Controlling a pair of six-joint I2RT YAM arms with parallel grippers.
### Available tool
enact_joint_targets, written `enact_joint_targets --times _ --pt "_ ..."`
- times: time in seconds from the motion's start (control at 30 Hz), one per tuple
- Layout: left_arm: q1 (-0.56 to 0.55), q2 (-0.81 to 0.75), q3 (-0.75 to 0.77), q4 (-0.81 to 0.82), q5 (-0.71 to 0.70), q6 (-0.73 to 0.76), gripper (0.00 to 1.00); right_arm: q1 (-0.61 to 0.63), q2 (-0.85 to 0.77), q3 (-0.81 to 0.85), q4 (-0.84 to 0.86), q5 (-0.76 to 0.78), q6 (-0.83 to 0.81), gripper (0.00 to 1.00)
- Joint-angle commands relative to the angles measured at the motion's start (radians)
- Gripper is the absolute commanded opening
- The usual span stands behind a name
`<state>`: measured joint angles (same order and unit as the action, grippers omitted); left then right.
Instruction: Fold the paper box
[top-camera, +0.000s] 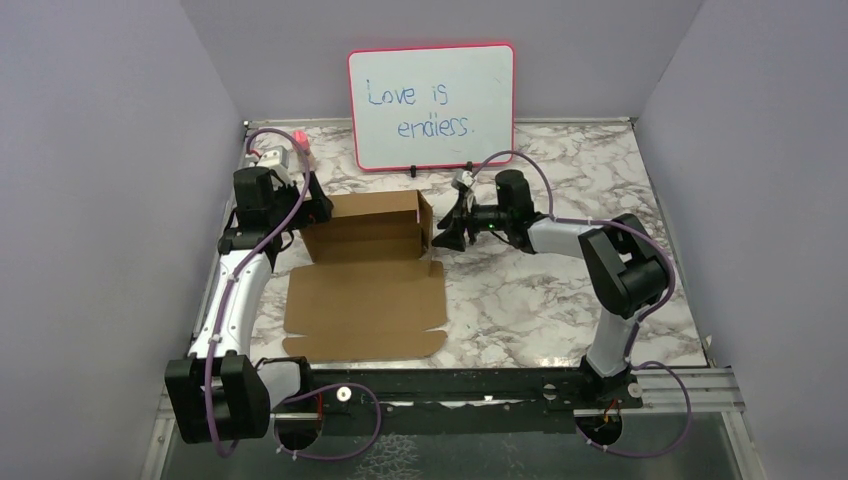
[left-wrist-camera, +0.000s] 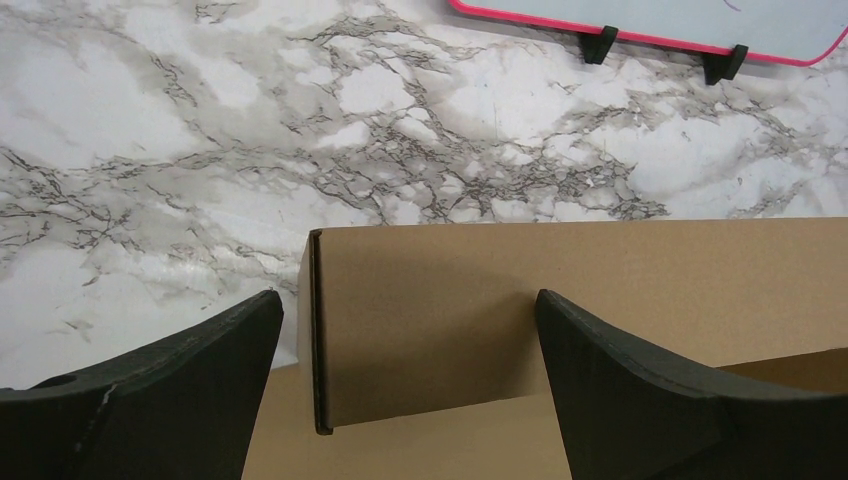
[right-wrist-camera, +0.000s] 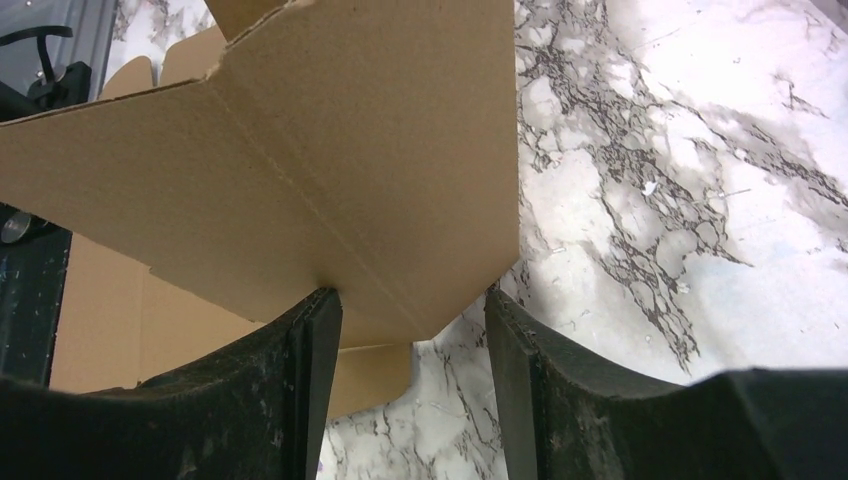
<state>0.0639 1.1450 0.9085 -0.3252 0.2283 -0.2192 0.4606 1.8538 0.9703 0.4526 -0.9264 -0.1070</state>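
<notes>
A marble-patterned table (top-camera: 560, 300) seen from above, with a red-framed whiteboard (top-camera: 430, 108) propped at the top centre. The paper box (top-camera: 370, 228), plain brown cardboard, sits in the middle of the frame, slightly left. Its far part stands up as low walls, and a wide flap lies flat on the table toward the bottom of the frame.

The left gripper (left-wrist-camera: 408, 300) is at the box's left end. Its pincer is spread wide and holds nothing. In the left wrist view, the upright corner of a box wall shows between the two black fingers (left-wrist-camera: 170, 390).

The right gripper (right-wrist-camera: 412, 295) is at the box's right end, its pincer about half open. In the right wrist view, the corner of a cardboard flap dips into the gap, and its fold runs down between the fingers. Whether the fingers press on the flap cannot be told.
</notes>
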Motion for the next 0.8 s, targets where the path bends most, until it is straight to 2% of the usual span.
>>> enact_joint_targets --times 0.0,0.37,0.77 --pt "-0.001 -0.001 -0.040 -0.031 0.067 0.030 0.97 0.023 0.023 0.036 0.050 0.034 -0.022 0.60" --pt "-0.001 0.002 -0.056 -0.016 0.172 0.040 0.95 0.073 0.039 0.047 0.158 0.156 -0.025 0.66" --pt "-0.001 0.006 -0.063 -0.008 0.269 0.046 0.94 0.129 0.039 -0.012 0.372 0.402 -0.012 0.66"
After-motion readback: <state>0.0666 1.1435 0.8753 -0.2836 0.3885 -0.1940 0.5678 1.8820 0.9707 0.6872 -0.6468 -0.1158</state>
